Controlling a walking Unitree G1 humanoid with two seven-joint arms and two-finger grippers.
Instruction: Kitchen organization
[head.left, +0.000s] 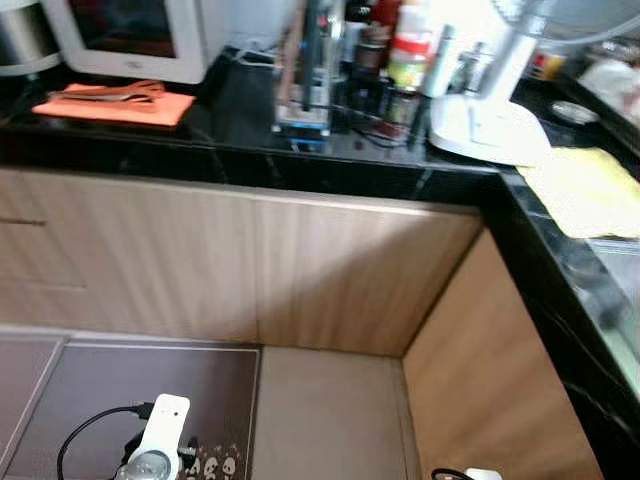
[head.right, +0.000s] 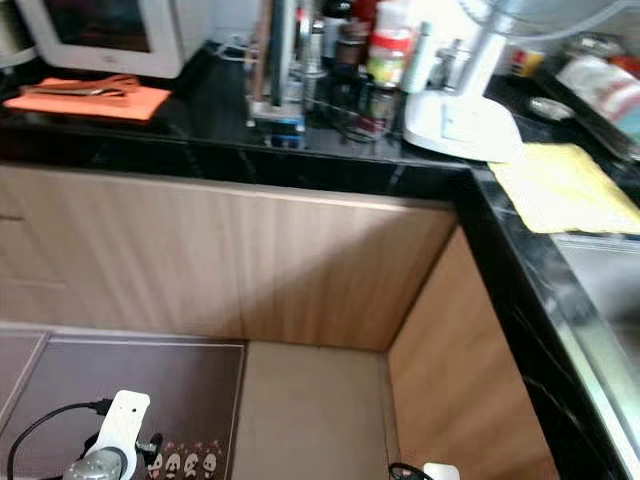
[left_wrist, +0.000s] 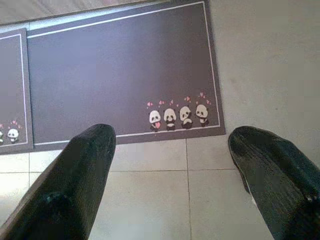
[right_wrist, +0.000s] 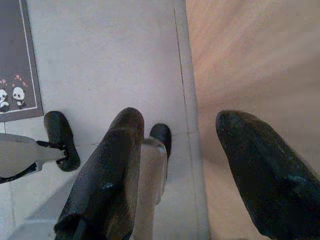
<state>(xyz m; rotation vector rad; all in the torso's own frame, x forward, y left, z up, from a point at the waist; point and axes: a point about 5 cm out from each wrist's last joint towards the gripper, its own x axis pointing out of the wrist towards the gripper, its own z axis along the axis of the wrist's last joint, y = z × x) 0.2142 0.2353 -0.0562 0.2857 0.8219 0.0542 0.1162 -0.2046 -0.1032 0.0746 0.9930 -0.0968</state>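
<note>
Both arms hang low over the tiled floor, the left gripper (left_wrist: 170, 175) with fingers spread wide and empty above the brown panda-print mat (left_wrist: 120, 70), the right gripper (right_wrist: 180, 165) likewise parted, holding nothing. Up at eleven o'clock, the glossy black stone surface (head.left: 250, 160) carries a flat orange cloth (head.left: 115, 105), soft and light, best pinched at an edge; at two o'clock, a limp yellow cloth (head.left: 585, 190); between them, crowded bottles (head.left: 405, 60), likely slippery and tippable.

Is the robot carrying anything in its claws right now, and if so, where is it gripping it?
Nothing. The left gripper and right gripper both hang open over the floor, fingers apart with nothing between them.
</note>
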